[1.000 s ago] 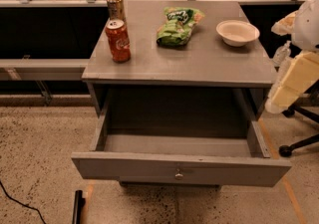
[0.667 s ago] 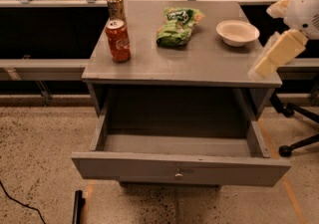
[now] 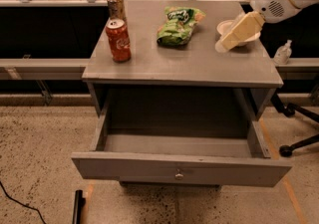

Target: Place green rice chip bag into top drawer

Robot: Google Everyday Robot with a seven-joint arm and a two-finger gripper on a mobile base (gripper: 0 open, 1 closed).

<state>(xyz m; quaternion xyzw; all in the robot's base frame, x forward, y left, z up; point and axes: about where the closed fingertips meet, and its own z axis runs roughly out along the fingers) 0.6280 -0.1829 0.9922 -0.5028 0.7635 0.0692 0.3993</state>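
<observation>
The green rice chip bag (image 3: 178,25) lies crinkled on the grey cabinet top (image 3: 199,63), at the back middle. The top drawer (image 3: 124,167) is pulled open below it, with its small round knob (image 3: 178,174) at the front centre, and nothing shows inside it. My gripper (image 3: 223,45) reaches in from the upper right on a white arm. It hangs over the right side of the cabinet top, to the right of the bag and apart from it, and holds nothing that I can see.
A red soda can (image 3: 118,40) stands at the left of the top, with a second can (image 3: 116,5) behind it. A white bowl (image 3: 225,25) sits partly behind the gripper. A small bottle (image 3: 283,53) and a chair base (image 3: 299,143) are on the right. A black object (image 3: 77,207) lies on the floor.
The gripper has moved left and back, from beside the cabinet's right edge to over the right part of the cabinet top, in front of the bowl. The bag, cans and drawer have not moved.
</observation>
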